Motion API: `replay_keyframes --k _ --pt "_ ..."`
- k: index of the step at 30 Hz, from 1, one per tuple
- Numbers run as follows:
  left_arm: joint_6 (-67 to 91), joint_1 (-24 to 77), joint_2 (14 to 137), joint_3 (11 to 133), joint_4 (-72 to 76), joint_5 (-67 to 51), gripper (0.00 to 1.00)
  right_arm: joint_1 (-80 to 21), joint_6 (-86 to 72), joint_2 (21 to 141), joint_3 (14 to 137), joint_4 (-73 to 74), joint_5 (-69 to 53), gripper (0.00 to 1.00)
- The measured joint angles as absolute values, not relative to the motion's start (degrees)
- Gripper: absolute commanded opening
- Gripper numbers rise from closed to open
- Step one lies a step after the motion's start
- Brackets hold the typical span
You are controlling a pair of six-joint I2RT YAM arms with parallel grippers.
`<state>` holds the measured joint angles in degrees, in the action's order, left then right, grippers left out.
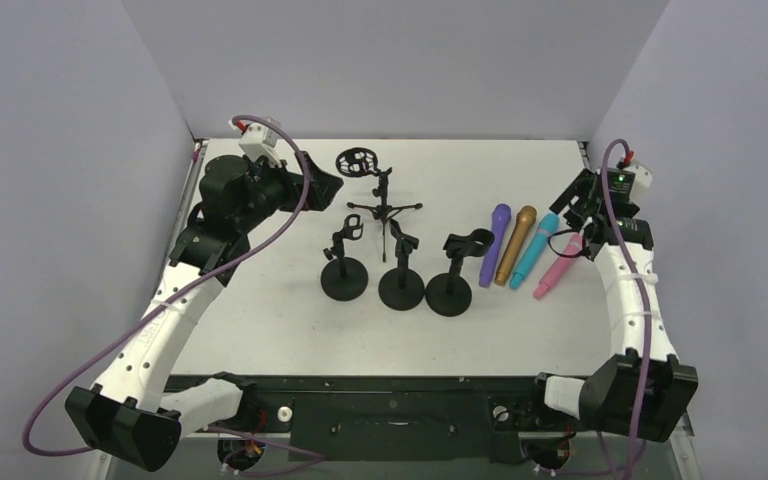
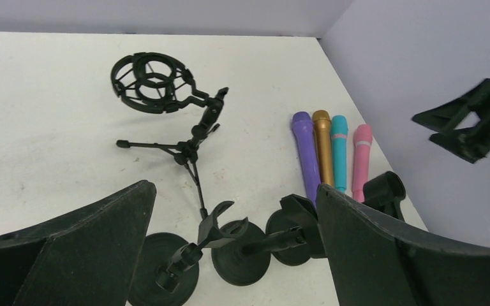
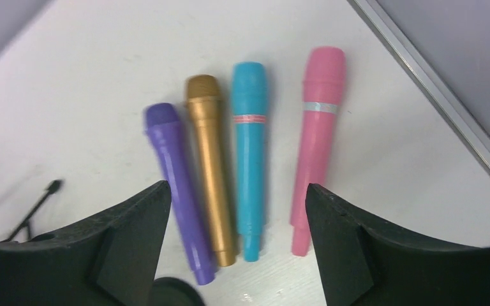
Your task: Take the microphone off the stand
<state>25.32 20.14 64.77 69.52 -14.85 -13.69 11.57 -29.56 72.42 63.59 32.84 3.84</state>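
White table (image 1: pixel 260 330): 4 mics (image 1: pixel 516 243) lie flat right of stands (image 1: pixel 401 285); L jaws & R jaws wide.

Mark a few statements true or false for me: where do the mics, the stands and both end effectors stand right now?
1. The purple mic, gold mic, teal mic and pink mic lie side by side on the table. True.
2. The pink mic lies between the purple mic and the gold mic. False: it is at the end of the row, beside the teal mic.
3. One of the round-base stands holds a mic. False: all three clips are empty.
4. The right end effector is open and holds nothing. True.
5. The left end effector is shut on the shock mount. False: it is open and apart from it.
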Motion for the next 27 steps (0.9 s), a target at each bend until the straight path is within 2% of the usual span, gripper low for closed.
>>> replay_keyframes --k 7,16,27 --pt "25.89 20.14 64.88 69.06 -18.17 -2.5 0.96 0.67 -30.06 65.73 75.07 34.59 4.36 0.83" --pt "26.22 21.37 63.99 69.19 -24.71 14.28 0.96 -17.91 -30.96 67.51 87.33 34.52 6.26 0.85" --pt "25.56 21.67 63.2 72.44 -30.61 20.8 0.96 -20.29 -30.83 71.66 92.49 33.06 4.64 0.86"
